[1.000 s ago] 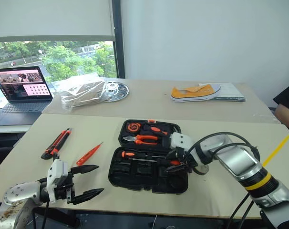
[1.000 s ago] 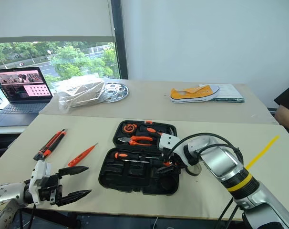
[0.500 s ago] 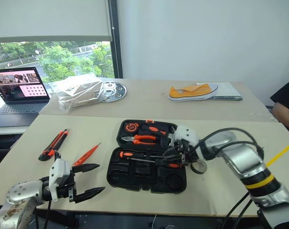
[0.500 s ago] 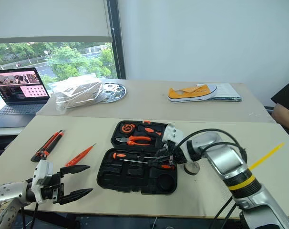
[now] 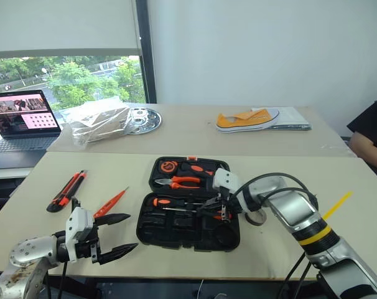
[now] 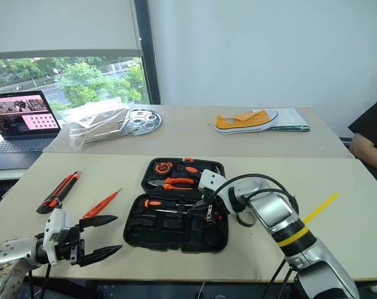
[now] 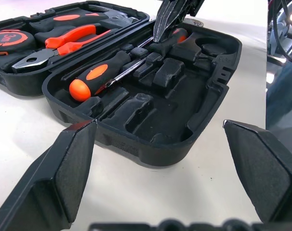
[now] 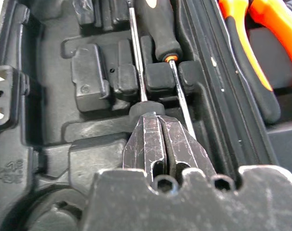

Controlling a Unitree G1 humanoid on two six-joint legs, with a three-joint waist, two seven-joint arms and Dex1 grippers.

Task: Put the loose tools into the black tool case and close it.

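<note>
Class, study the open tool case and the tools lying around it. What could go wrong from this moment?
1. The right end effector, shut, sits low among the screwdrivers in the case; lifting carelessly might knock one out of its slot.
2. The knife and tester lie outside; closing now would leave them out.
3. The tape roll beside the right arm could get nudged away.

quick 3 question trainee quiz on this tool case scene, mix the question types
1. True or false: the case lies open.
2. Which loose tool lies farthest to the robot's left? A) tester B) knife C) tape roll
3. Fill in: the right pincer is ____ over the case's near half.

Key: 1 true. 2 B. 3 shut.
</note>
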